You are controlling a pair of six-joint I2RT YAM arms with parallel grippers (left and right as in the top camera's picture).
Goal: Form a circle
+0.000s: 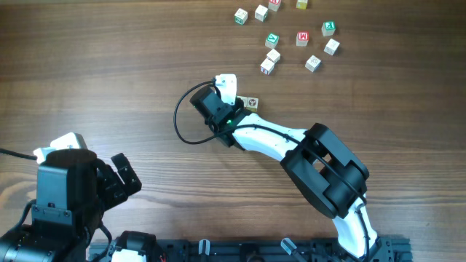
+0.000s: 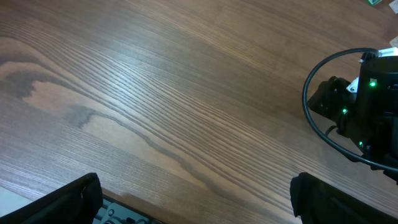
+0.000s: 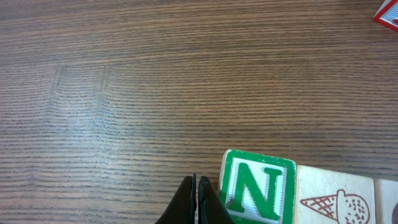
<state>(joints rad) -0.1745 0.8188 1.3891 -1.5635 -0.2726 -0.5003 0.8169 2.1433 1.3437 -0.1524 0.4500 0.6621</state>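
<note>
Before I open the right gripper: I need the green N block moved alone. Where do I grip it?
Probably from above, gripping the green N block across its far and near faces. Its picture-right face touches the ice-cream cone block, leaving no finger room there. Bare table shows beyond the far face; the near face is out of view.

Ice-cream cube (image 3: 336, 200) — cut off at bottom edge; red cube (image 3: 390, 14) — mostly cropped.
</note>
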